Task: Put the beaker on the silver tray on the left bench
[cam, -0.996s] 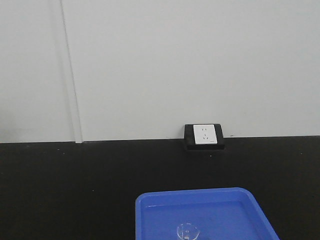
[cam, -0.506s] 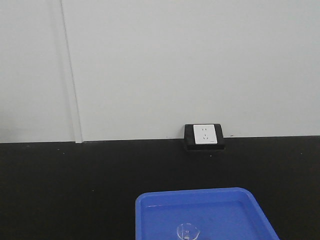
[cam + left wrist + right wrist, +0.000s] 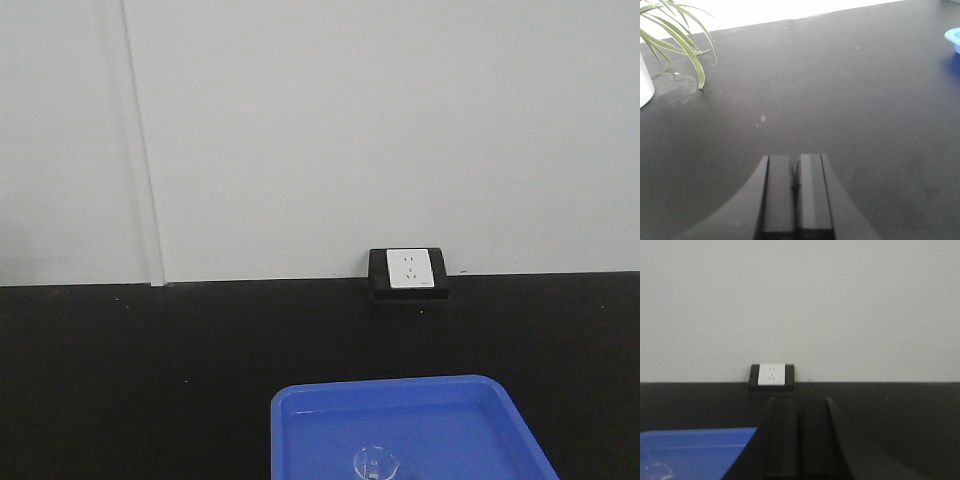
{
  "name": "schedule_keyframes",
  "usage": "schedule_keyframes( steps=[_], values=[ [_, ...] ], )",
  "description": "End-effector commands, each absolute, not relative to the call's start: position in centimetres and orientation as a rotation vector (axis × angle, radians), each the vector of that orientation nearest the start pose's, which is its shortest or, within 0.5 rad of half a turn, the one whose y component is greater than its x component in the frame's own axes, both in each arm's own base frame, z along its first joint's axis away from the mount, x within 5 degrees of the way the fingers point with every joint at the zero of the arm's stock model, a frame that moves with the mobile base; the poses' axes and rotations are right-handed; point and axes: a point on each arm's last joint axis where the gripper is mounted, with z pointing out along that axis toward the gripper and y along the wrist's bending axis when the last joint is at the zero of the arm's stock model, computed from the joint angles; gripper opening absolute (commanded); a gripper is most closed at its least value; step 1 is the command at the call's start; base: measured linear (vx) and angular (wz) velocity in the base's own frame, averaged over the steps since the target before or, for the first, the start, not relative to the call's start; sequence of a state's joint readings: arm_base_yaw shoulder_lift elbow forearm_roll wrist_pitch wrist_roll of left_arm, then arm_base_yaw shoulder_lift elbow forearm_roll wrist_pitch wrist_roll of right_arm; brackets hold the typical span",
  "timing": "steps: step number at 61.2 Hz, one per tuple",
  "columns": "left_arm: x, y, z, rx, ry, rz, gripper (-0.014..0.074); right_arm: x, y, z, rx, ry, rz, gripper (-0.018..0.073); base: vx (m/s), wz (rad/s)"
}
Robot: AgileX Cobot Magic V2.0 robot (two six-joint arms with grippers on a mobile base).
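The beaker (image 3: 377,464), a small clear glass, stands in a bright blue tray (image 3: 320,420) at the bottom edge of the front view, only its rim showing. A faint glassy shape (image 3: 657,471) shows in the same tray at the lower left of the right wrist view. My right gripper (image 3: 799,402) is shut and empty, to the right of the tray and pointing at the wall. My left gripper (image 3: 795,159) is shut and empty above bare black worktop, well left of the tray corner (image 3: 953,39). The silver tray and the left bench are out of view.
A white wall socket (image 3: 409,269) in a black housing sits where the black worktop (image 3: 150,380) meets the white wall. A potted plant with long green leaves (image 3: 675,40) and a white pot (image 3: 645,82) stands at the far left of the left wrist view.
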State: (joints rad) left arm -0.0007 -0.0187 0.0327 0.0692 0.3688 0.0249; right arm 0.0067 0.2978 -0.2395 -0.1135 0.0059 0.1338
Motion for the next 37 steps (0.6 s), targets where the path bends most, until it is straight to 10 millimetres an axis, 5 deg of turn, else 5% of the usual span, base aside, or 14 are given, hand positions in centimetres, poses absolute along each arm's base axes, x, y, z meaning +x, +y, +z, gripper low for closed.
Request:
schedule_keyframes(
  steps=[1, 24, 37],
  values=[
    [5.4, 0.2, 17.0, 0.072, 1.804, 0.083, 0.0001, 9.5, 0.1, 28.6, -0.001, 1.513, 0.018, -0.0008, 0.00, 0.00],
    [5.4, 0.2, 17.0, 0.072, 1.804, 0.083, 0.0001, 12.5, 0.1, 26.4, 0.000, 1.709, 0.019, 0.0014, 0.00, 0.00],
    [5.4, 0.2, 17.0, 0.072, 1.804, 0.083, 0.0001, 13.6, 0.1, 25.6, 0.001, 1.770, 0.021, 0.0107, 0.00, 0.00]
  ],
)
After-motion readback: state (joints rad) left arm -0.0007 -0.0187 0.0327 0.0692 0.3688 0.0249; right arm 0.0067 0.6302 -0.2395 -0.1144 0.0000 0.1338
